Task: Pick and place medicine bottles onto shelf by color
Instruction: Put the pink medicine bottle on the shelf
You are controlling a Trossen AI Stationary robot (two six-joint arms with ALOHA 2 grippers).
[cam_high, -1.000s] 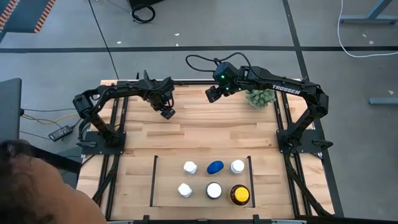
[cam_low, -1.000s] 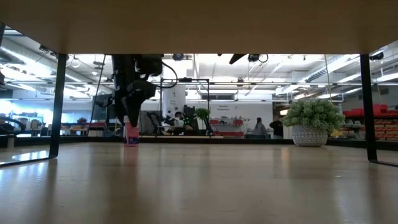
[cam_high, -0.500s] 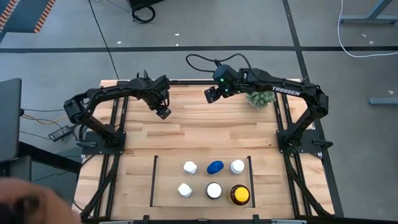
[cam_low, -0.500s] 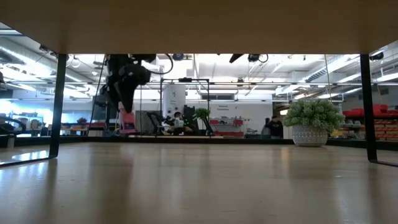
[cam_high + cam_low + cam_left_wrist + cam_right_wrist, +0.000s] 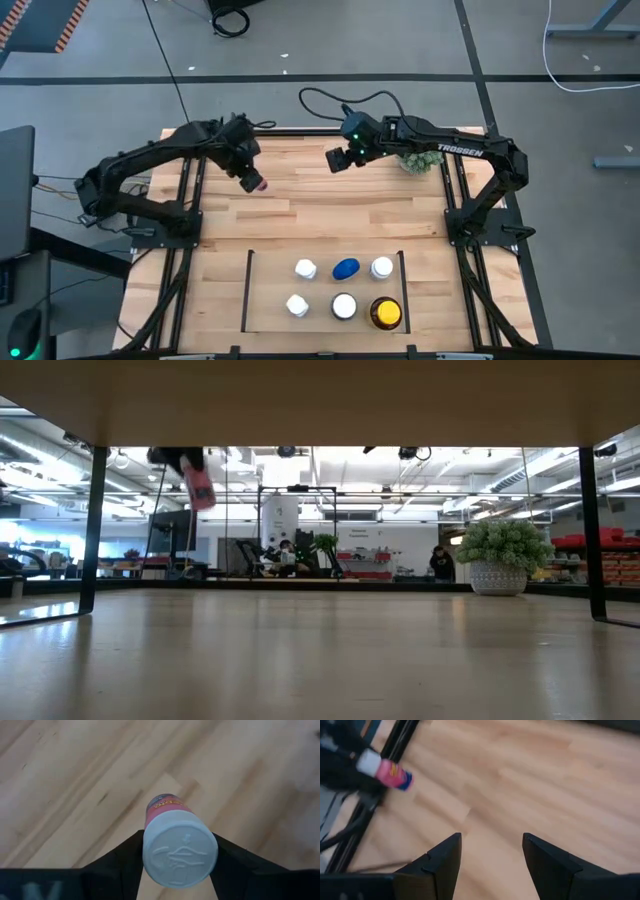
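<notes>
My left gripper (image 5: 177,865) is clamped on the pink bottle (image 5: 172,827), one finger on each side just under its white cap, with the body pointing out past my fingertips. In the low view the bottle (image 5: 199,488) hangs well above the worktop (image 5: 330,215), tilted rather than upright. I judge I am carrying it that high so it can travel clear of everything on the way to the shelf. From above, the bottle (image 5: 256,184) sits at the tip of my left arm over the far left part of the worktop, well apart from the shelf (image 5: 272,290) at the near edge.

Six bottles already stand in the shelf in two rows. The left part of the bay is bare, so I judge the pink one belongs there, in its own colour spot beside the white-capped ones.

Further right, my right gripper (image 5: 490,865) waits with its fingers apart and nothing between them, hovering over bare wood at the far middle of the worktop (image 5: 560,780). Past my fingertips it sees the pink bottle (image 5: 387,770) in the other arm's grasp. Just beyond this gripper stands a green plant (image 5: 420,157), which I leave alone.
</notes>
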